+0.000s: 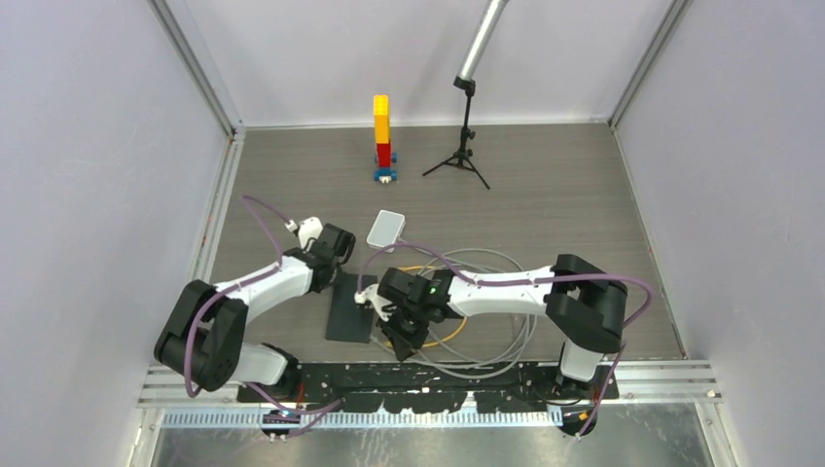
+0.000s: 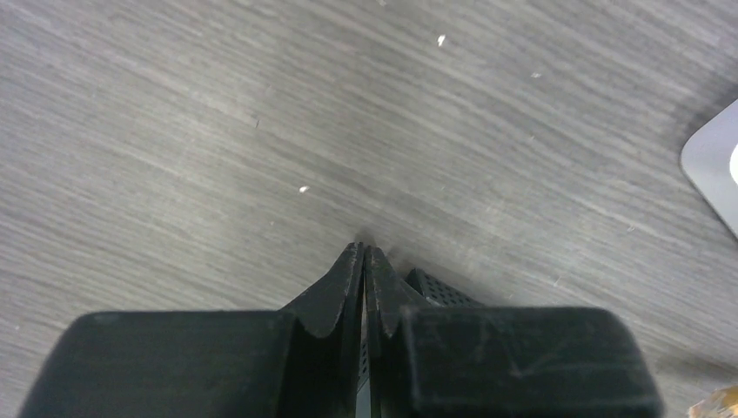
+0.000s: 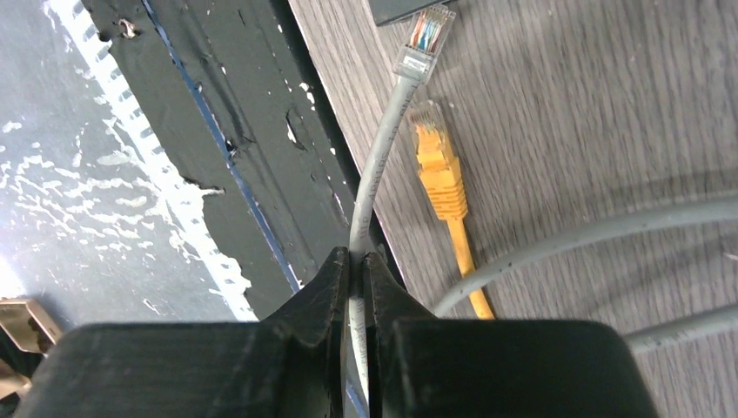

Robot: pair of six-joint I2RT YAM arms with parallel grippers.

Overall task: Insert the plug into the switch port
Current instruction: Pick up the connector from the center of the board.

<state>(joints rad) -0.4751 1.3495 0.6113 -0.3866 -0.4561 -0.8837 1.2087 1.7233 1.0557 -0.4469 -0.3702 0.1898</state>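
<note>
Grips grey cable (image 3: 383, 148) with right tool (image 3: 357, 261); holds left tool (image 2: 363, 252) shut, empty, near white box (image 2: 709, 165). Shows plug (image 3: 424, 39) clearly only at right wrist.

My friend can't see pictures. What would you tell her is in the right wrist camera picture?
The right end effector is shut on a grey cable, whose clear plug sticks out ahead of it. A yellow cable with its own plug lies beside it on the grey wooden table, near the table's black edge.
</note>
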